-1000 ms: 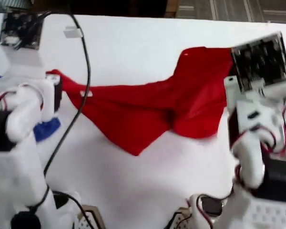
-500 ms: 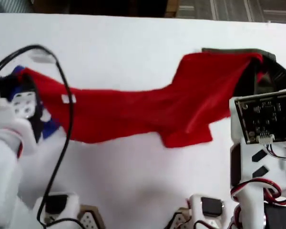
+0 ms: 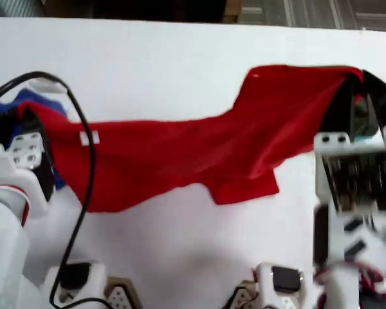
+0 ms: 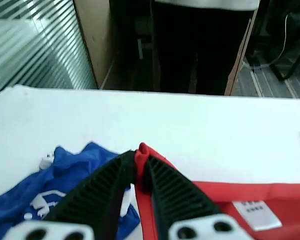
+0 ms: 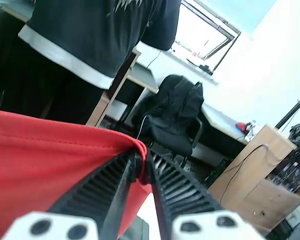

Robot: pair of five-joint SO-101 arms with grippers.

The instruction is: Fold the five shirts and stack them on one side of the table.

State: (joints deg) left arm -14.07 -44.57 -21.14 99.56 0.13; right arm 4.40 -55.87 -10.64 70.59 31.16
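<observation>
Table [image 3: 180, 58] under red shirt [image 3: 180, 154], wider, tauter than before.

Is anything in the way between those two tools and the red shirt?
Nothing visible: the left tool and the right tool each pinch an edge of the red shirt. A blue shirt lies beside the left tool.

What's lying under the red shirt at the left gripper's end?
A blue shirt lies crumpled on the table below the corner that the left gripper pinches. How far it runs beneath the red shirt is covered.
</observation>
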